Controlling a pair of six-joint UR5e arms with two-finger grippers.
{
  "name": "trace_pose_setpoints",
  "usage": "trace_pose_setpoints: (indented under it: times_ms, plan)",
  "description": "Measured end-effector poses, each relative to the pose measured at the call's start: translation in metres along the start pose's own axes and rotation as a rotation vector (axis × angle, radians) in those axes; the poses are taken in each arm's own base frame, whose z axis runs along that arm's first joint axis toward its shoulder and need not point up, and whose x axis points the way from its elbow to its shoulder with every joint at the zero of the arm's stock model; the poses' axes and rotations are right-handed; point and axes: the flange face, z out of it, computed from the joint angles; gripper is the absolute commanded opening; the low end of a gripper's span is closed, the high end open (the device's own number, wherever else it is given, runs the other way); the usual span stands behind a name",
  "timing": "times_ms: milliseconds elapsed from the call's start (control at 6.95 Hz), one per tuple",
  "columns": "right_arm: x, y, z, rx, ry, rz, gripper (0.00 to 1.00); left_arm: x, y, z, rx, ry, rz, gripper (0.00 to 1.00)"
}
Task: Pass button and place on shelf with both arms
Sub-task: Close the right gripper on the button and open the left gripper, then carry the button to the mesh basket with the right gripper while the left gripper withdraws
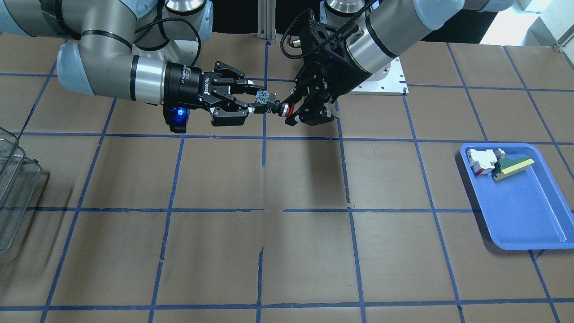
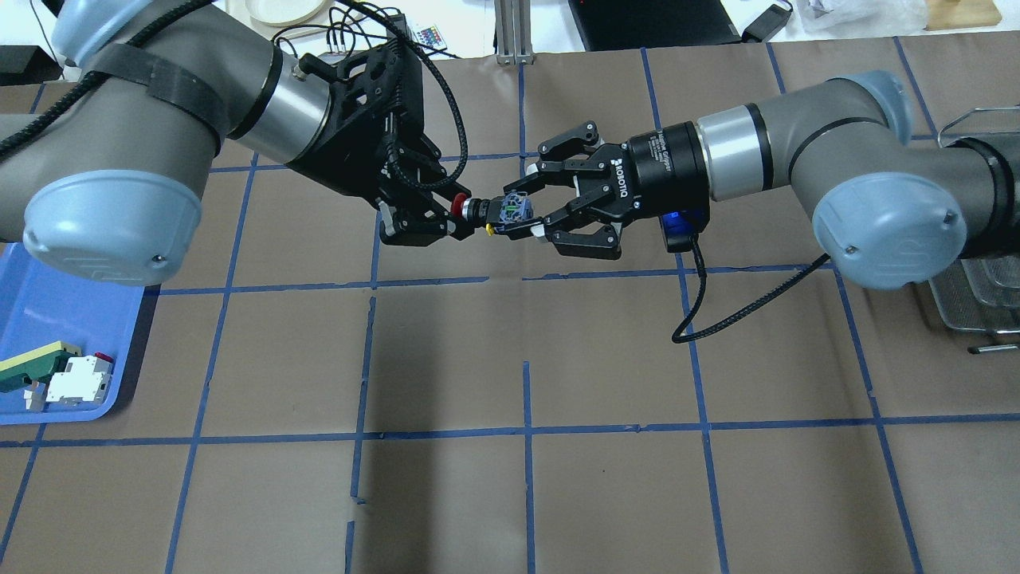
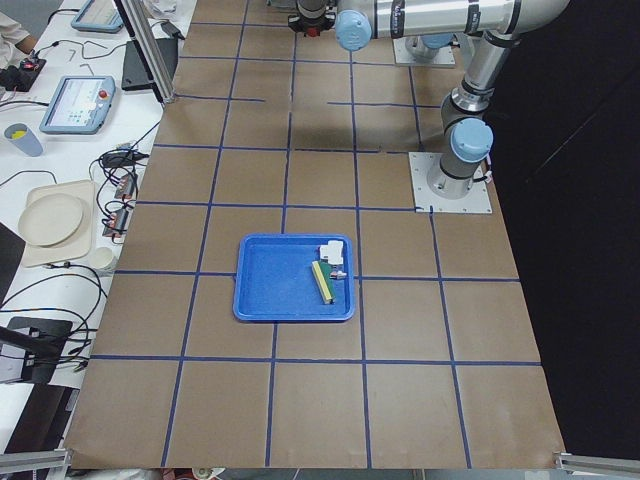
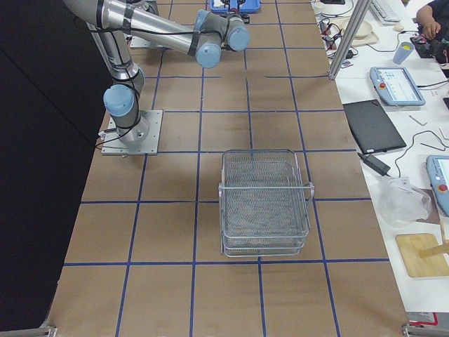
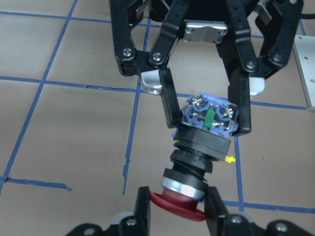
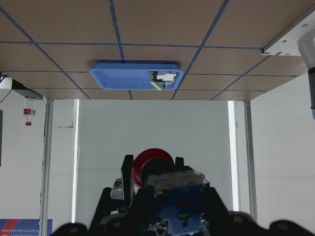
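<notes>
Pass midway, above table centre: L gripper jaws narrow on button red head, R gripper jaws narrow on its grey rear. Both look clamped. To do, I judge: L lets go, R carries to shelf, right side. Counts, near to far: 1 tray w/ 1 block + 1 wedge; 1 button; 2 grippers; 1 shelf.

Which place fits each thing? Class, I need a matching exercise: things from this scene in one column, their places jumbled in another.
Things:
1. button
2. white-and-red block
3. shelf

Places:
a. in the blue tray
b. standing on the table
c. gripped by left hand and right hand

Pairs: 1-c; 2-a; 3-b
</notes>
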Motion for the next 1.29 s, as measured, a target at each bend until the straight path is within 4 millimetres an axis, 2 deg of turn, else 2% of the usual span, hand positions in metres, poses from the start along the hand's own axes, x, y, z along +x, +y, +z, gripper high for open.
trace_pose_setpoints:
  times_ms: [575, 863, 1007, 1295]
  plan:
    - [-0.001, 0.000, -0.002, 0.001, -0.004, -0.001, 0.00, -0.001, 0.001, 0.000, -0.002, -0.002, -0.004, 1.00]
    - [-0.005, 0.003, -0.009, 0.031, -0.007, -0.018, 0.00, -0.005, 0.008, -0.009, -0.009, -0.019, -0.019, 1.00]
    - [-0.013, 0.012, -0.021, 0.091, -0.010, -0.055, 0.00, -0.011, 0.020, -0.022, -0.012, -0.040, -0.049, 1.00]
    - [-0.031, 0.045, -0.052, 0.281, 0.003, -0.229, 0.00, -0.031, 0.061, -0.052, -0.035, -0.076, -0.161, 1.00]
